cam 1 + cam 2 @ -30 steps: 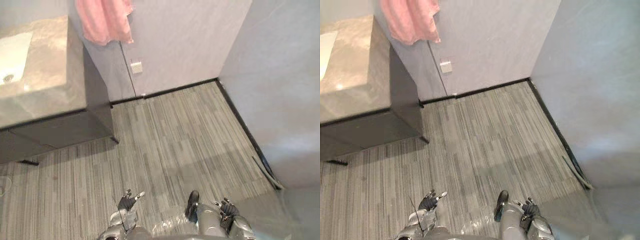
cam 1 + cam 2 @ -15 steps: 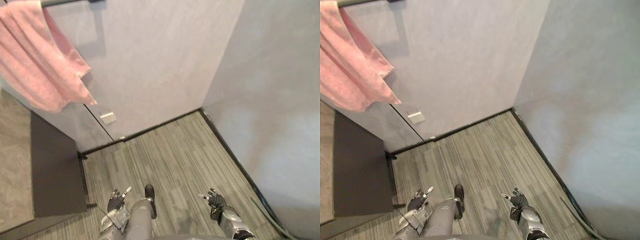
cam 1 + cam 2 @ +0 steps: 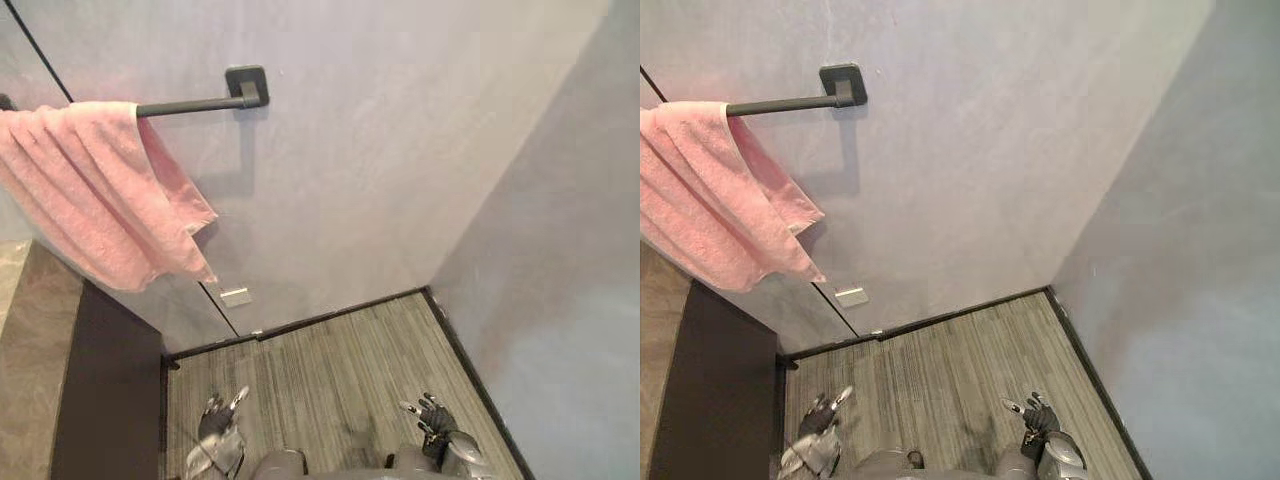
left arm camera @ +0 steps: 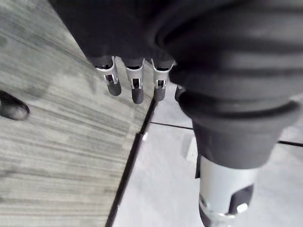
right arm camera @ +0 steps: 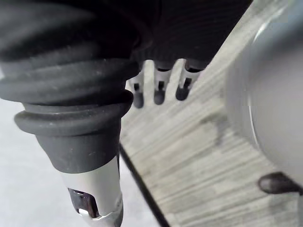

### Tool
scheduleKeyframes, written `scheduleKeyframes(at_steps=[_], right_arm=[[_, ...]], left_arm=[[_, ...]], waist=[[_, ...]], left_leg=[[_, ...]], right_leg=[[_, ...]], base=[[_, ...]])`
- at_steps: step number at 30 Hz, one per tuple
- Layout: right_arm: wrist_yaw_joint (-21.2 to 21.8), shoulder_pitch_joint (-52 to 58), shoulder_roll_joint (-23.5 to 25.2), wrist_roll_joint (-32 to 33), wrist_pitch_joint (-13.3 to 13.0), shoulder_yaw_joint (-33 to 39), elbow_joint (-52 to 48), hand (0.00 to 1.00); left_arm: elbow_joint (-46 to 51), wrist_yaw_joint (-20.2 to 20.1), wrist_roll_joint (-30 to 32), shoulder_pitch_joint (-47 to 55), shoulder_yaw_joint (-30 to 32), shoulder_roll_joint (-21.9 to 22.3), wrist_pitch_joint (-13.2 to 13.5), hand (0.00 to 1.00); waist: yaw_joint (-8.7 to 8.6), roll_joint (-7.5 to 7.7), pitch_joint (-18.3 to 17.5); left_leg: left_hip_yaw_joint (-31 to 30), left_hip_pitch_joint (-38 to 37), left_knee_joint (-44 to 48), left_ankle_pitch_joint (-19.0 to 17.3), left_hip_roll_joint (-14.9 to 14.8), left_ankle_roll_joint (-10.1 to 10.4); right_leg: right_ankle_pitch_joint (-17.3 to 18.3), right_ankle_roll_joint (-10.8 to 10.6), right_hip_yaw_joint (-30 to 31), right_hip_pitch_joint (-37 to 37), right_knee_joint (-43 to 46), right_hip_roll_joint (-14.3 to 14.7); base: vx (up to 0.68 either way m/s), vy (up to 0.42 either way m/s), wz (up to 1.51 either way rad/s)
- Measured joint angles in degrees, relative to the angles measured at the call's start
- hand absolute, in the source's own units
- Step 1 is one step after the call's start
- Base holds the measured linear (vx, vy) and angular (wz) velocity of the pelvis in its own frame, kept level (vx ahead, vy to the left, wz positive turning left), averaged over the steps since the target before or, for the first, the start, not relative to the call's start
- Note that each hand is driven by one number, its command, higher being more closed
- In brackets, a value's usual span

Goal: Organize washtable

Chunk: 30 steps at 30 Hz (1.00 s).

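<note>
Pink towel (image 3: 95, 190), one, on one rail (image 3: 190, 105); left hand (image 3: 215, 420), right hand (image 3: 432, 415), seemingly slack.

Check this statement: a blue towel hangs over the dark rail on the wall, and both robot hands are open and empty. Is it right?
No: the towel is pink, not blue, as the left eye view shows. It does hang over the dark rail, and the left hand and right hand are open and empty.
</note>
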State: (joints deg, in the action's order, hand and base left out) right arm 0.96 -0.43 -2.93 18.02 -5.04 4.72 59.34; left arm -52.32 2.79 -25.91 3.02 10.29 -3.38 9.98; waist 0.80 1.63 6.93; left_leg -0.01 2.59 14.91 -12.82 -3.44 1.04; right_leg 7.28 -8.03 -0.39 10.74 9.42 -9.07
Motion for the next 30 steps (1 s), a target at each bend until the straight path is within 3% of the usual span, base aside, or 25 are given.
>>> scheduleKeyframes(at_steps=[1,2,4,5,7,8,10,11,12,13,15,17,18,20,21,22,23,24,26,28,30], right_arm=[[0.3,0.8,0.1,0.0,-0.1,0.0,0.0,0.00],[0.4,0.9,-0.6,0.0,0.0,-0.1,0.2,0.00],[0.4,0.1,-1.7,-0.1,0.0,-0.2,-0.1,0.00],[0.5,-0.2,-1.9,-0.1,-0.1,-0.2,-0.3,0.00],[0.3,0.4,-2.6,-0.1,-0.2,0.4,-0.5,0.00],[0.3,0.7,-2.7,-0.1,-0.2,1.0,-0.5,0.00],[-0.1,0.8,-3.7,0.7,-1.1,3.1,-0.8,0.00],[-0.1,0.8,-3.9,0.9,-1.2,3.7,-1.2,0.00],[-0.3,0.8,-4.6,1.3,-1.2,3.9,-1.8,0.00],[-0.4,0.8,-4.7,1.4,-1.2,4.0,-1.8,0.00],[-0.8,1.2,-4.0,1.6,-1.1,4.5,-1.8,0.00],[-0.8,1.9,-1.8,1.6,-0.7,4.7,-1.6,0.00],[-0.7,1.9,-1.5,1.7,-0.7,4.8,-1.6,0.00],[-0.7,1.7,-1.3,1.7,-0.8,4.8,-1.7,0.00],[-0.7,1.2,-1.7,1.7,-0.8,4.8,-1.6,0.00],[-0.7,0.7,-2.2,1.7,-0.9,4.7,-1.2,0.00],[-0.8,0.6,-2.7,1.7,-0.9,4.4,-0.8,0.00],[-0.7,0.1,-3.5,1.7,-0.9,4.2,0.1,0.00],[-0.4,0.9,-2.4,1.7,-0.6,4.3,1.1,0.00],[0.4,1.7,-1.9,1.7,0.0,4.4,1.3,0.00],[0.4,2.9,-1.7,3.7,0.2,5.4,1.3,0.00]], left_arm=[[0.0,0.3,0.0,0.0,-1.1,-0.3,0.0,0.00],[-0.2,0.3,0.0,-0.2,-1.2,0.4,-0.1,0.00],[0.0,0.1,0.0,0.7,-1.3,2.8,-0.1,0.00],[-0.1,0.1,0.0,0.7,-1.4,3.2,-0.2,0.00],[-0.1,-0.1,-0.4,0.2,-2.5,4.3,-0.3,0.00],[-0.1,-0.2,-0.4,0.1,-3.1,4.3,-0.3,0.00],[0.0,-0.3,-0.4,0.5,-4.3,4.5,-0.3,0.00],[0.0,-0.3,-0.4,0.5,-4.4,4.5,-0.3,0.00],[0.0,-0.2,-0.4,0.5,-4.2,4.4,-0.2,0.00],[0.0,-0.2,-0.4,0.5,-4.1,4.4,-0.2,0.00],[0.0,-0.1,-0.4,0.1,-3.0,3.1,-0.1,0.00],[0.0,0.0,-0.4,-0.5,-1.1,0.8,-0.2,0.00],[-0.1,0.1,-0.4,-0.1,-0.3,0.5,-0.2,0.00],[-0.9,0.8,-0.6,1.2,2.4,-0.2,-0.1,0.00],[-1.8,1.1,-0.7,1.8,3.3,-0.2,-0.1,0.00],[-2.8,1.1,-0.8,2.5,3.3,0.1,-0.2,0.00],[-3.0,1.1,-1.0,2.8,3.3,0.3,-0.2,0.00],[-3.1,1.0,-1.1,3.0,3.2,0.2,-0.1,0.00],[-3.6,0.9,-1.1,2.9,2.6,-0.9,-0.1,0.00],[-5.0,0.8,-0.4,2.9,0.8,-1.7,-0.2,0.00],[-5.2,0.8,-0.2,2.6,-1.7,-1.9,-0.2,0.00]], waist=[[-0.12,0.36,-0.2],[-0.06,-0.38,-0.2],[0.09,-2.99,-0.5],[-0.10,-3.41,-0.4],[-0.04,-2.92,0.5],[0.05,-2.42,0.8],[-0.11,-2.84,0.5],[0.00,-3.12,0.3],[-0.04,-3.84,0.1],[-0.04,-3.89,0.1],[-0.22,-3.02,-0.2],[0.09,-0.22,0.0],[0.10,0.12,-0.1],[0.25,0.74,-0.1],[0.23,0.14,-0.1],[0.16,-1.58,-0.8],[0.17,-2.30,-1.1],[0.15,-2.75,-1.4],[0.14,-1.32,-1.9],[-0.12,-1.56,-1.8],[-0.21,-1.95,-1.7]], left_leg=[[-2.3,-0.3,1.8,-1.6,-0.6,2.4],[-2.9,-0.6,2.5,-2.2,-1.6,3.1],[-3.5,-0.2,5.0,-1.4,-5.6,4.9],[-3.7,0.0,5.7,-0.9,-6.2,5.6],[-1.9,2.0,12.5,2.8,-8.0,10.1],[-0.3,2.2,13.6,3.0,-8.5,9.8],[11.9,2.2,13.4,2.9,-12.4,8.5],[13.6,2.3,12.1,3.6,-13.0,7.3],[15.9,3.4,8.0,5.8,-13.8,4.7],[15.9,3.4,7.5,5.8,-13.8,4.7],[15.5,2.6,2.9,5.7,-11.4,4.7],[14.8,5.0,5.6,5.7,-10.2,4.7],[14.8,5.6,6.8,5.7,-10.1,4.7],[14.7,6.8,11.7,4.1,-9.7,4.8],[14.1,7.7,14.1,2.1,-10.9,4.7],[12.4,7.7,14.5,0.7,-12.3,6.9],[12.2,7.2,14.4,-1.2,-12.1,8.0],[13.4,6.2,13.9,-4.6,-11.4,6.4],[16.2,5.5,15.4,-6.4,-9.5,4.5],[18.0,5.4,15.9,-7.7,-8.3,3.4],[19.2,4.2,13.5,-7.3,-7.3,2.4]], right_leg=[[-8.4,0.4,1.8,-0.3,-0.1,1.2],[-7.5,0.9,1.3,-0.5,1.4,2.1],[-3.7,4.0,-2.8,-0.8,5.6,4.7],[-3.3,4.5,-4.0,-1.4,5.7,5.1],[-2.6,5.7,-8.4,-7.9,2.4,5.1],[-2.5,5.9,-8.9,-9.5,1.5,5.0],[-2.5,5.9,-11.0,-13.6,-1.7,5.0],[-2.5,5.9,-11.1,-13.6,-2.1,5.0],[-2.5,5.9,-11.4,-13.5,-2.9,4.9],[-2.5,5.9,-11.4,-13.4,-3.0,4.9],[-2.6,4.7,-12.5,-13.3,-4.3,3.5],[-3.0,3.5,-13.6,-13.5,-5.9,2.0],[-3.1,3.3,-13.6,-13.6,-5.9,1.6],[-3.4,2.8,-12.0,-13.9,-5.5,-0.1],[-3.4,2.0,-11.0,-13.8,-5.4,0.0],[-3.6,0.8,-9.6,-13.5,-5.1,0.1],[-3.8,0.0,-8.6,-13.1,-5.0,-0.3],[-4.0,-1.3,-7.6,-12.8,-4.8,-1.1],[-5.0,-3.0,-6.3,-11.7,-3.8,-3.8],[-7.6,-2.2,-5.9,-7.9,1.7,-5.2],[-9.8,1.2,-5.9,-3.8,8.2,-5.4]], base=[[0.37,-0.346,1.07],[0.48,-0.389,0.76],[0.36,-0.293,0.46],[0.28,-0.299,0.70],[0.28,-0.279,0.84],[0.21,-0.182,0.63],[0.14,-0.084,0.36],[0.10,0.015,0.17],[0.06,0.055,0.04],[0.07,0.140,0.23],[0.06,0.151,0.41],[0.03,0.114,0.33],[0.01,0.126,0.00],[0.00,0.179,-0.28],[-0.01,0.296,-0.50],[0.00,0.301,-0.54],[0.02,0.420,-0.50],[0.01,0.398,-0.47],[-0.01,0.320,-0.41],[-0.10,0.314,-0.38],[-0.08,0.316,-0.27]])
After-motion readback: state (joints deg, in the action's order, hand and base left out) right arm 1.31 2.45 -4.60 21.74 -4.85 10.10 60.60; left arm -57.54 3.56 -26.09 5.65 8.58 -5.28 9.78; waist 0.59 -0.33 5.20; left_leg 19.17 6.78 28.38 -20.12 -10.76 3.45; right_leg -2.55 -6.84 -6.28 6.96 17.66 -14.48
